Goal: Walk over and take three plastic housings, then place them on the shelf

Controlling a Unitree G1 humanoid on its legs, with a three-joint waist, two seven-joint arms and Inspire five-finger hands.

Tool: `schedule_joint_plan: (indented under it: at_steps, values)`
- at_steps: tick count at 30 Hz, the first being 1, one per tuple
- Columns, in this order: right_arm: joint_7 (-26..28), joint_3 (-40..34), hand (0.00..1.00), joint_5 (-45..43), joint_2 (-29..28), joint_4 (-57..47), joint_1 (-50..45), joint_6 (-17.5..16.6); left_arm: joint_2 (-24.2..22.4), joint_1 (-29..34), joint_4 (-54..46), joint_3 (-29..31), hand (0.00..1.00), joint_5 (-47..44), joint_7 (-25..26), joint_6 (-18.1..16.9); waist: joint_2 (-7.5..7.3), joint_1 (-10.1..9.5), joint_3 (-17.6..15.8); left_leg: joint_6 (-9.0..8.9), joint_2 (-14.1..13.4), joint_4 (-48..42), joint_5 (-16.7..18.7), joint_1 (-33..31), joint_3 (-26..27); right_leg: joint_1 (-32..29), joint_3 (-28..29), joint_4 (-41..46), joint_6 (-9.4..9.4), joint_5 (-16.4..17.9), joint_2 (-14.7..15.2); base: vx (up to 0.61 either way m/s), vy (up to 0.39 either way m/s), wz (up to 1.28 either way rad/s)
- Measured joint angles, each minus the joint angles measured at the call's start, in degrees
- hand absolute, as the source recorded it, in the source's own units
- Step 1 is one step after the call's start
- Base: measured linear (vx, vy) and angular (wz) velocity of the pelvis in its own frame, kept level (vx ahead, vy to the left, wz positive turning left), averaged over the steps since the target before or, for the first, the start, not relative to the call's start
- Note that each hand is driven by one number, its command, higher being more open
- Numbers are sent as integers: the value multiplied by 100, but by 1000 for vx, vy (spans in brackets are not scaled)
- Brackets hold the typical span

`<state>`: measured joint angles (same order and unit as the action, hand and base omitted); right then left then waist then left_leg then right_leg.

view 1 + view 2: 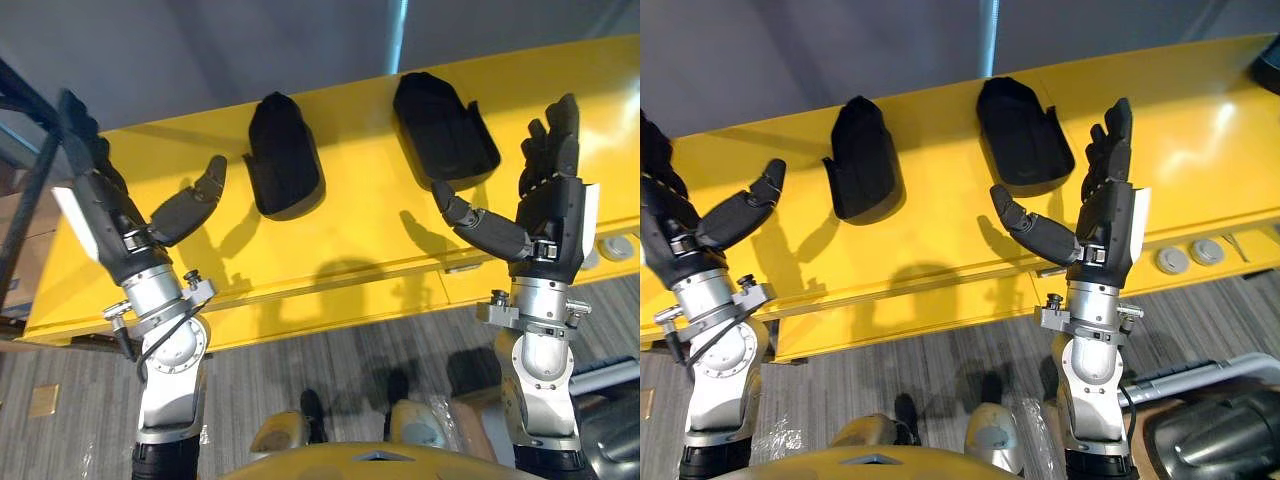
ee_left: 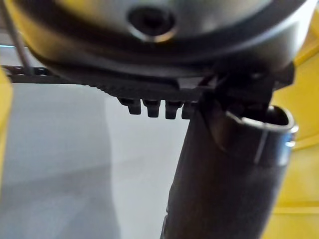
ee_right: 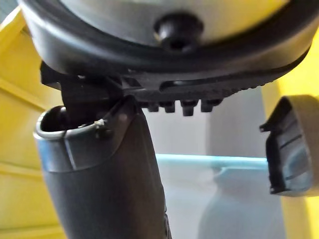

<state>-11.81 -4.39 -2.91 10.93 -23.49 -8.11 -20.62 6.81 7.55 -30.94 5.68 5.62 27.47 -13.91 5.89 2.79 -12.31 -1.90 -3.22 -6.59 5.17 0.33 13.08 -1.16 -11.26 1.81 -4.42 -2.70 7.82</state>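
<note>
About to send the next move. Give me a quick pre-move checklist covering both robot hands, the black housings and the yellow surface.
1. Left robot hand is empty, fingers straight: ok.
2. Right robot hand is empty, fingers straight: ok.
3. Left housing lies on the yellow surface, touched by neither hand: ok.
4. Right housing lies on the same surface, apart from the left one: ok.
5. Third housing accounted for: cannot tell. A dark shape sits cut off at the far right edge of the right eye view.
</note>
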Motion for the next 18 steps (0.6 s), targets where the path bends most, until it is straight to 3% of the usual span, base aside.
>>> schedule_joint_plan:
  at_steps: [5, 11, 14, 18]
  values:
    - [-193, 109, 100, 6, -147, 0, 29, -14, -24, 345, -268, 21, 100, -724, -875, -474, -133, -111, 255, -25, 38, 264, -144, 108, -215, 227, -255, -222, -21, -26, -1, 22, -18, 25]
    - [-485, 178, 100, -11, -307, 1, 187, -14, -37, 683, -335, 253, 100, -1247, -1593, -499, -358, -194, 427, -21, 74, 403, -205, 201, -312, 368, -382, -331, -36, -46, 12, 12, 2, 10]
    - [-18, 200, 100, -802, -430, 2, 264, 22, -115, 687, -336, 358, 100, -1693, -1802, -686, -430, -245, 515, -29, 77, 453, -224, 221, -363, 431, -429, -387, -37, -47, 4, -2, -1, 8]
    - [476, 576, 100, -1075, -452, 31, 275, 402, -267, 683, -349, 422, 100, -2518, -2132, -895, -433, -255, 590, -35, 93, 624, -334, 247, -430, 435, -525, -404, -37, -47, 6, -6, -6, 10]
